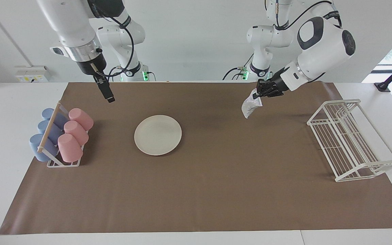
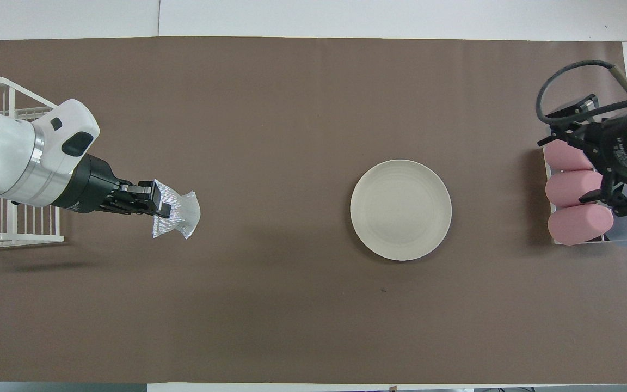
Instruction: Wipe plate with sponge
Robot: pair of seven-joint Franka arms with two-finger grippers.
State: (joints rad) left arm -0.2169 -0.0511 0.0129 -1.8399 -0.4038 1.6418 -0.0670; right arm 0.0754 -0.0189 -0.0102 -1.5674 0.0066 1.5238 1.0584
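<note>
Facing view: left gripper (image 1: 258,95) fingers pinch the limp, silvery-grey mesh sponge (image 1: 249,107) by its top edge; right gripper (image 1: 110,98) fingers spread wide, empty. Round cream-white plate (image 1: 158,135) is rigid, breakable.

Left gripper (image 1: 259,93) clamped, raised; right gripper (image 1: 110,99) raised, jaws apart

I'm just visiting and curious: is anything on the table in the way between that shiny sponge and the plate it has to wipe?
Nothing visible. The left gripper holds the sponge in the air over bare brown mat; only bare mat lies between there and the plate.
</note>
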